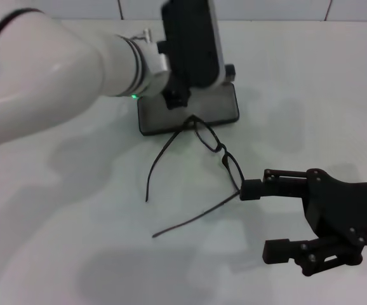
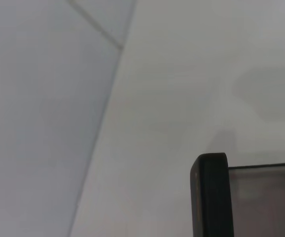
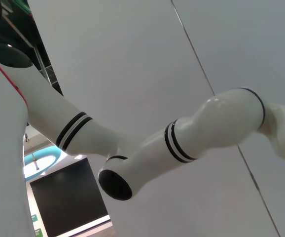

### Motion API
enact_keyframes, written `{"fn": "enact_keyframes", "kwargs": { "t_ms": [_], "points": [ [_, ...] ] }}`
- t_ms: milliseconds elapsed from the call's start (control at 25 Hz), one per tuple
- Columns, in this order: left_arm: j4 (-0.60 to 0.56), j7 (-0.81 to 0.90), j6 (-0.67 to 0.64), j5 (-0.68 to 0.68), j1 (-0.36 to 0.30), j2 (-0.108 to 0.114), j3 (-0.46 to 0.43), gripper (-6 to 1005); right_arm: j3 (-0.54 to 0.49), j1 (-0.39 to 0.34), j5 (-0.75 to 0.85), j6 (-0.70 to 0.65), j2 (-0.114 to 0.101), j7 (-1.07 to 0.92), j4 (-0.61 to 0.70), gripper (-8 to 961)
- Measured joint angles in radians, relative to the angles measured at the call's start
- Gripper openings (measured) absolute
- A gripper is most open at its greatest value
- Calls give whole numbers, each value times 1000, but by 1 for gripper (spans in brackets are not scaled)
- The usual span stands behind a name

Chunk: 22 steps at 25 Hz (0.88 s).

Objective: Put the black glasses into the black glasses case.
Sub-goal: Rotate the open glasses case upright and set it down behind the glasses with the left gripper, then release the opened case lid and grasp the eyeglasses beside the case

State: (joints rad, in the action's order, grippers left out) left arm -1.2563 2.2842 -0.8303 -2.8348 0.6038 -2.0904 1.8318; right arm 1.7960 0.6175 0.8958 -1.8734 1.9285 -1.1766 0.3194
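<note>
Black glasses (image 1: pixel 216 150) mid-table, temples unfolded. Right gripper (image 1: pixel 254 218) near right edge, jaws spread, one finger above frame. Left gripper (image 1: pixel 178 95) over open black glasses case (image 1: pixel 221 111) toward far edge, jaws: cannot tell.

A: So what was the setup around it? Looked pretty bare to me

B: Yeah, basically a plain white table (image 1: pixel 75 254) with soft grey shadows across it, and a white tiled wall (image 1: pixel 279 9) right behind it. You could see the grout lines along the top in the head view

A: Anything else in the room?

B: The right wrist view had pale wall panels (image 3: pixel 132 59) with thin seams, and a dark screen (image 3: pixel 66 202) low down, next to some teal thing
</note>
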Motion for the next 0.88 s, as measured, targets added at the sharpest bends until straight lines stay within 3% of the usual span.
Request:
{"fn": "enact_keyframes", "kwargs": {
  "t_ms": [280, 880],
  "points": [
    [-10, -23, -20, 0, -5, -3, 87, 199, -7, -10, 2, 5, 1, 0, -7, 854],
    [-38, -60, -45, 0, 2, -4, 101, 202, -9, -13, 3, 52, -6, -6, -8, 852]
  ]
}}
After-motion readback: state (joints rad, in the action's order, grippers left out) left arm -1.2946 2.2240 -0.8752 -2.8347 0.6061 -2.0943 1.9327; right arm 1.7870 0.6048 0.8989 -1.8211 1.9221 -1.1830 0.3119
